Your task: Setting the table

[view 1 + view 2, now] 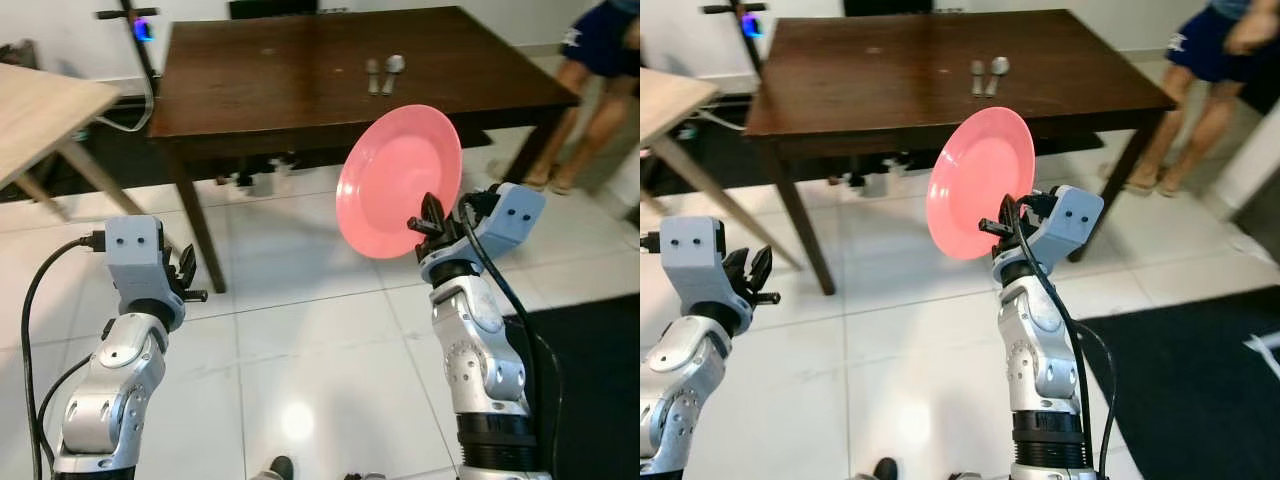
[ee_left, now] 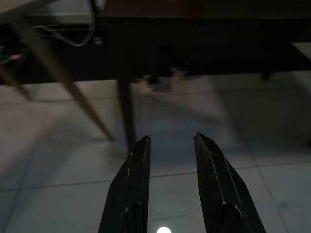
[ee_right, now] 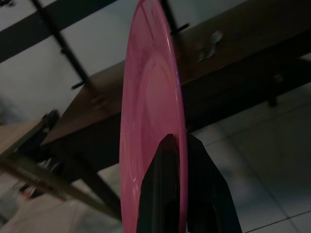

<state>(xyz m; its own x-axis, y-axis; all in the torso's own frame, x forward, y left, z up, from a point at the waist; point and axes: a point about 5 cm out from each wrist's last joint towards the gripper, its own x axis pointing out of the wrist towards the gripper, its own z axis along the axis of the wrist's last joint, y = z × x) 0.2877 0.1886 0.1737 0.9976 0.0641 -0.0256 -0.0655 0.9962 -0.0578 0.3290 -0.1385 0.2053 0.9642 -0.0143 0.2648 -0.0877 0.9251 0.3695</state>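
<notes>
At the far left, the corner of a pale wooden table (image 1: 45, 110) on slanted legs juts in over the white tiled floor (image 1: 300, 340). Beside it, a white cable (image 1: 140, 105) trails along the floor by the wall.

The left gripper (image 1: 188, 278) is held up in front of the robot, near the front left leg of the dark table, and holds nothing. In its wrist view the two black fingers (image 2: 129, 189) stand spread apart, with bare floor tiles between them.

Ahead stands a large dark brown rectangular wooden table (image 1: 270, 80). On its top, a little right of the middle, lie two silver spoon-like pieces of cutlery (image 1: 384, 72), close beside each other; whether they touch cannot be told. A few small items sit on the floor in the shadow under the table, too dim to identify.

The round pink plate (image 1: 398, 180) is in the air in front of the table's near right edge, tilted almost on edge with its hollow face turned towards the robot. The right gripper (image 1: 428, 218) pinches it at the lower rim; in its wrist view the two black fingers (image 3: 163, 194) press together on either side of the plate's edge.

At the far right a person's bare legs (image 1: 595, 110), in dark blue shorts, stand just past the table's right corner. A dark mat (image 1: 590, 370) covers the floor at lower right.
</notes>
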